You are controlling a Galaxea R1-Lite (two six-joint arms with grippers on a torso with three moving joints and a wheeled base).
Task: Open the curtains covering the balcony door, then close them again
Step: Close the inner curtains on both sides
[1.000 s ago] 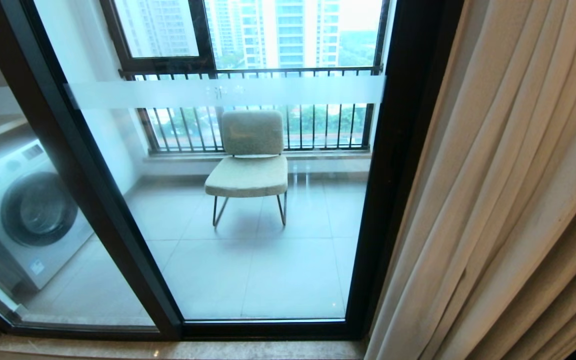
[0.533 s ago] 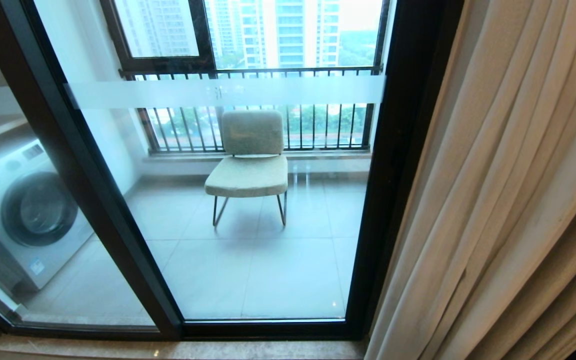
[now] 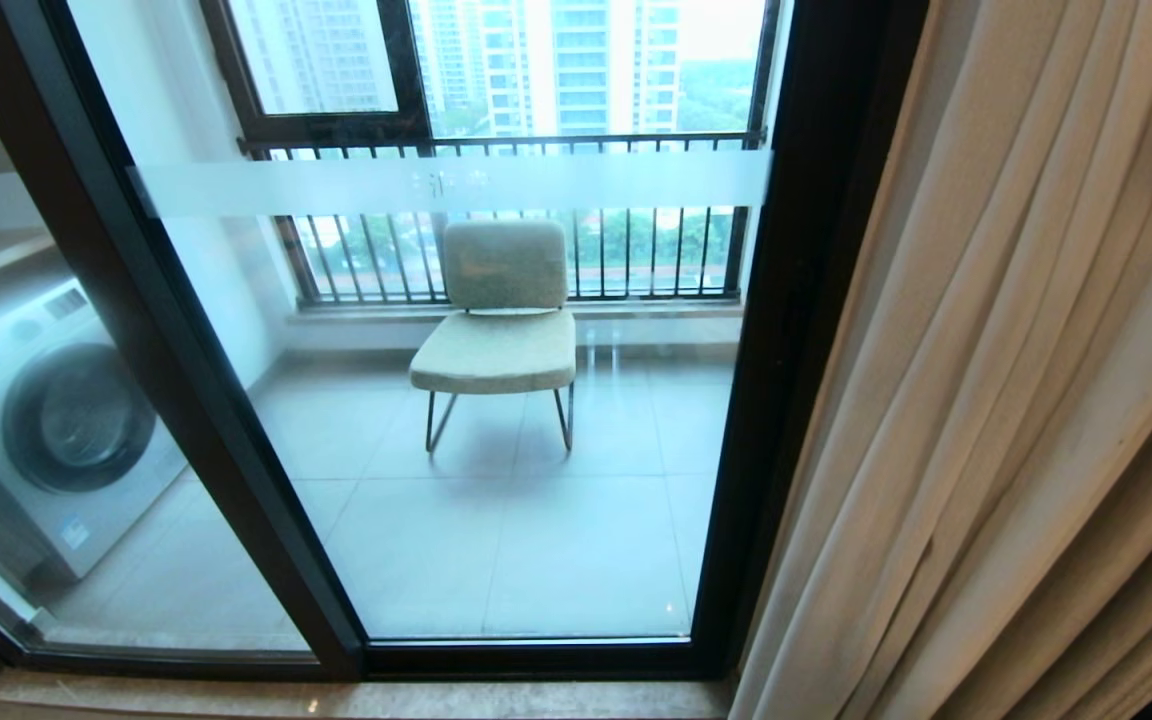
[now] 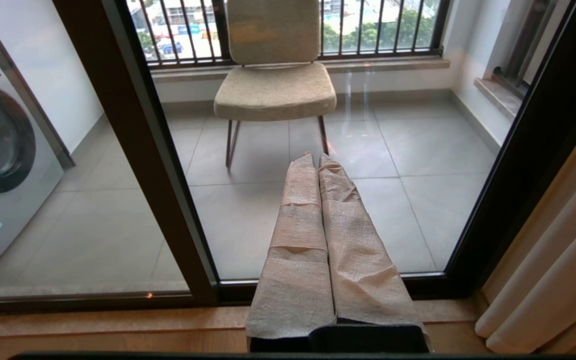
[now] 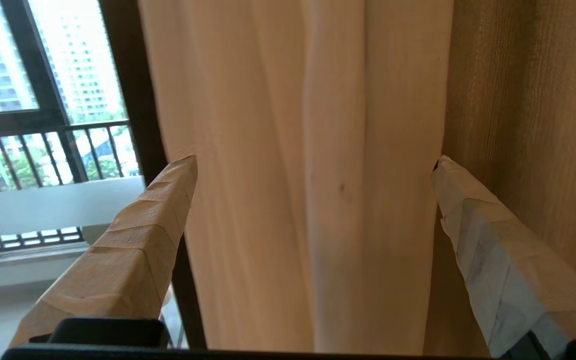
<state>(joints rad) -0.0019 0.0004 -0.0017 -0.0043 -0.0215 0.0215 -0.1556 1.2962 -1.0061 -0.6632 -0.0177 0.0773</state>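
Head view shows the balcony door (image 3: 536, 400) uncovered: clear glass in thick black frames, a frosted strip across it. Behind the glass stand a padded chair (image 3: 498, 330) and, to the left, a washing machine (image 3: 46, 420). The curtains (image 3: 1016, 400) hang bunched in cream pleats at the right side of the door, next to its black frame. Neither arm appears in this view.

In the right wrist view the right gripper (image 5: 313, 165) is raised and aimed at the gathered cloth. Its two wrapped fingers (image 5: 133, 250) stand wide apart, with a pale hemmed fold of the curtains (image 5: 318, 150) framed between them. The tips look near the cloth, and whether the far one touches the fold cannot be told; nothing is clamped. The door's dark frame and the balcony railing (image 5: 43, 150) show beside the near finger.

In the left wrist view the left gripper (image 4: 318, 157) points forward, about level, toward the glass of the door, above the wooden floor (image 4: 118, 330) at the threshold. Its wrapped fingers are pressed together, holding nothing.
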